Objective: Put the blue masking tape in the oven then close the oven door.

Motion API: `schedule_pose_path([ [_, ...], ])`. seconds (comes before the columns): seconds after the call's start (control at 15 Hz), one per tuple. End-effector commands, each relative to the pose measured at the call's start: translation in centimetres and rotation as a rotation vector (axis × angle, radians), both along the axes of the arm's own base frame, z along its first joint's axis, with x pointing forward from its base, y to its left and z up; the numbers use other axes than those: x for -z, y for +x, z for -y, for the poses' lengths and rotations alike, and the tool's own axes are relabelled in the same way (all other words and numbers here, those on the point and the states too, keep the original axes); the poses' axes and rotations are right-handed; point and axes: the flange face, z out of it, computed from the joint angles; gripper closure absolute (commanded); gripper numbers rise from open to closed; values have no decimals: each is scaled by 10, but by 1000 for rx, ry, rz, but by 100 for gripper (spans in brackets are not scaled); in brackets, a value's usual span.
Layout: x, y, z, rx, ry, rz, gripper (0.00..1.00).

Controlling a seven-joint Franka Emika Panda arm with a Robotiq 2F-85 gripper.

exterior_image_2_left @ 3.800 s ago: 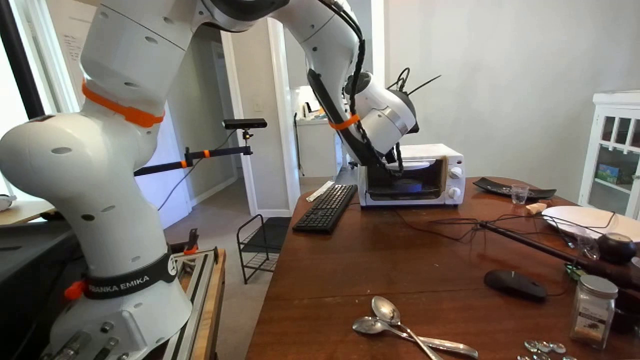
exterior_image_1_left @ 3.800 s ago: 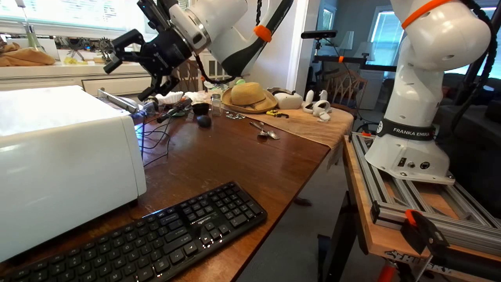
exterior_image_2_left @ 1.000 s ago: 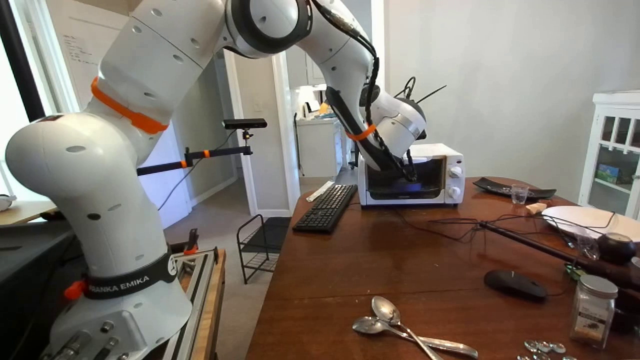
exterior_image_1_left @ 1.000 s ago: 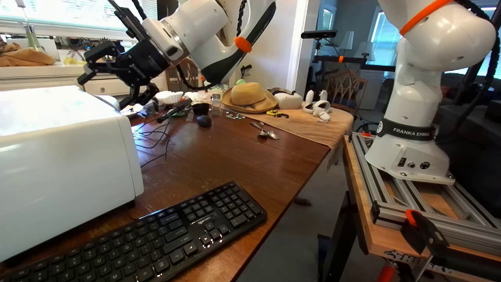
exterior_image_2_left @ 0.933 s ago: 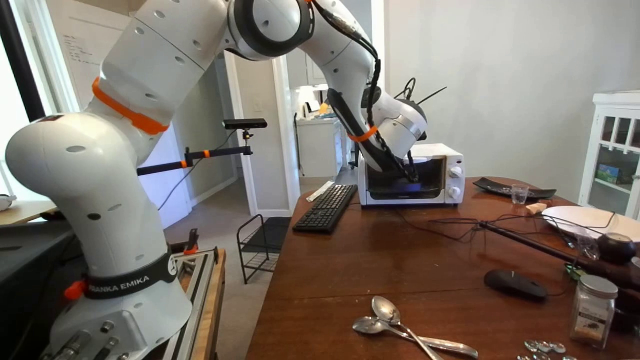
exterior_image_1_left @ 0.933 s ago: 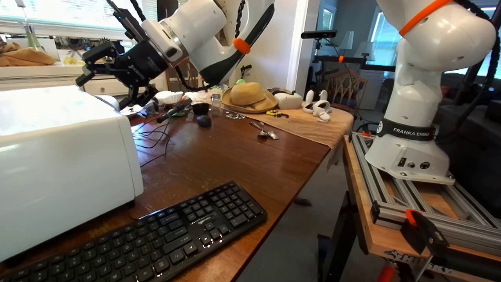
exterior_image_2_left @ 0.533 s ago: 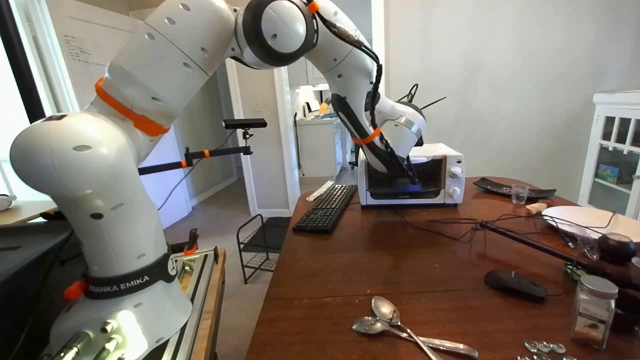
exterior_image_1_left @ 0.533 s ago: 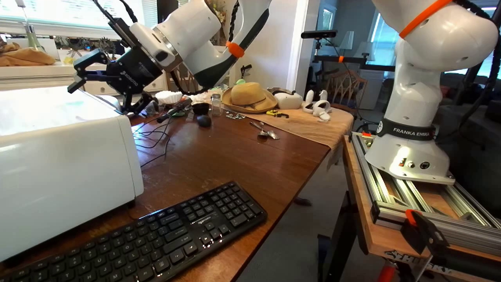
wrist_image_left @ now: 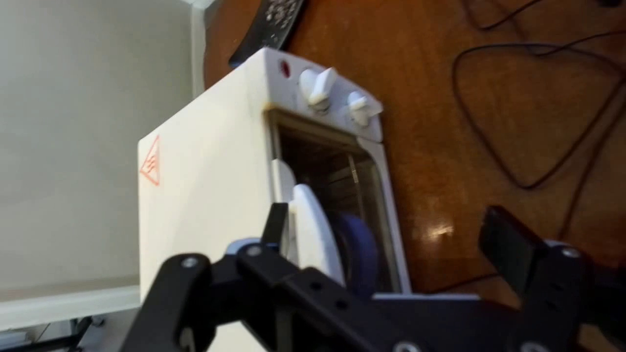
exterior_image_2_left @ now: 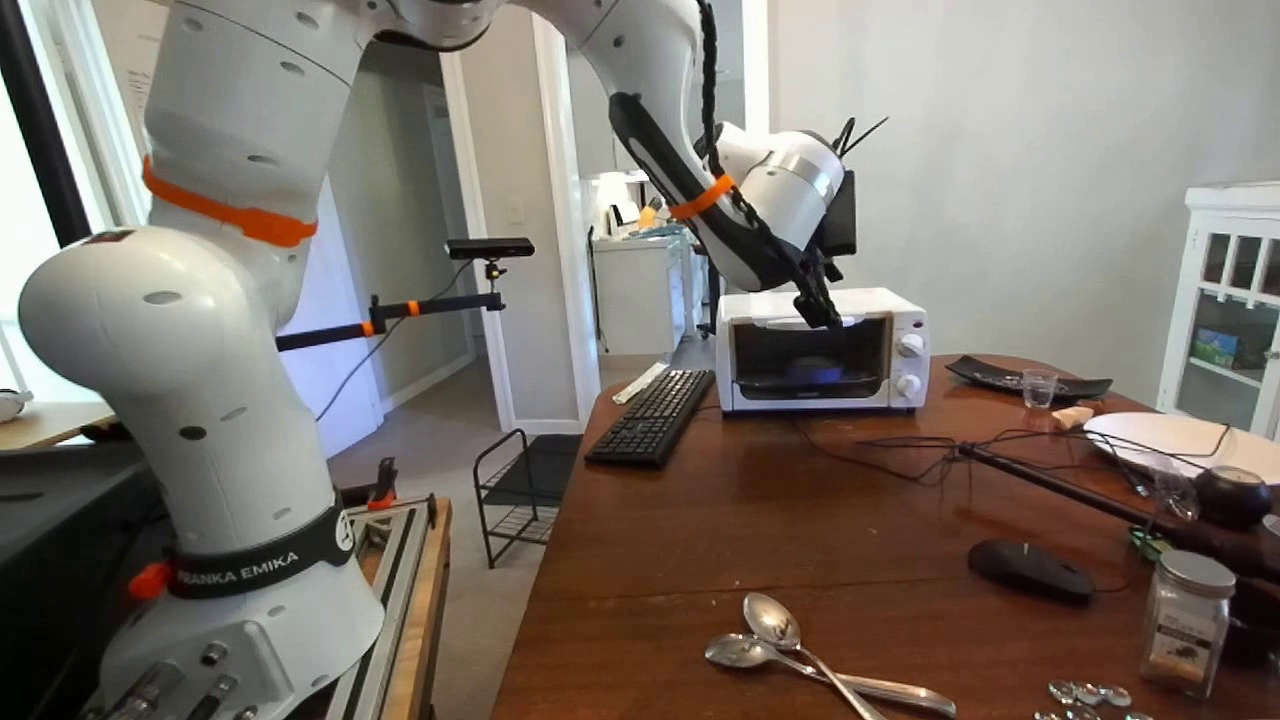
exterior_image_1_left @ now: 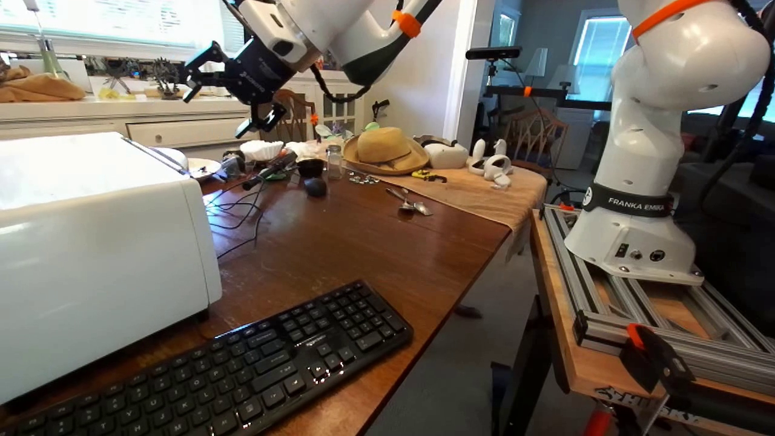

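In an exterior view I have the fingers point(exterior_image_1_left: 243, 128) spread wide with nothing between them, raised over the surface point(exterior_image_2_left: 800, 520) by the front of the oven point(exterior_image_1_left: 103, 266) and apart from it; that fits, since there is nothing left to carry. The blue masking tape point(exterior_image_2_left: 813, 372) is inside the oven, low behind the glass, where I'd judge it sits clear of the door's path, though what it rests on is too dark to tell. The oven door point(exterior_image_2_left: 858, 350) stands upright against the front and I take it as closed, but from these angles I can't rule out a slim gap. Its white handle point(wrist_image_left: 315, 237) runs along the top, so I'd guess it hinges at the bottom and any last push belongs up there. The wrist view lines that handle up between the fingers, only by the angle, so I don't read a grip. The keyboard point(exterior_image_2_left: 655, 418) lies just beside the oven, to the side of the door rather than straight in front, so it shouldn't foul the swing. I'd judge both steps done or a nudge short, and would check that top edge before pulling away.
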Motion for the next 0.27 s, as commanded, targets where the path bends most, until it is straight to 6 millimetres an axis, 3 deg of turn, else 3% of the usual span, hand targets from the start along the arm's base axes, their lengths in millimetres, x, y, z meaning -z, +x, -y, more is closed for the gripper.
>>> schedule_pose_path([
  [0.0, 9, -56, 41, 161, -68, -52, 0],
  [0.07, 16, -69, 53, 205, -79, -72, 0],
  [0.13, 11, -34, 38, 128, -47, -49, 0],
  [0.2, 16, -46, 48, 160, -58, -67, 0],
])
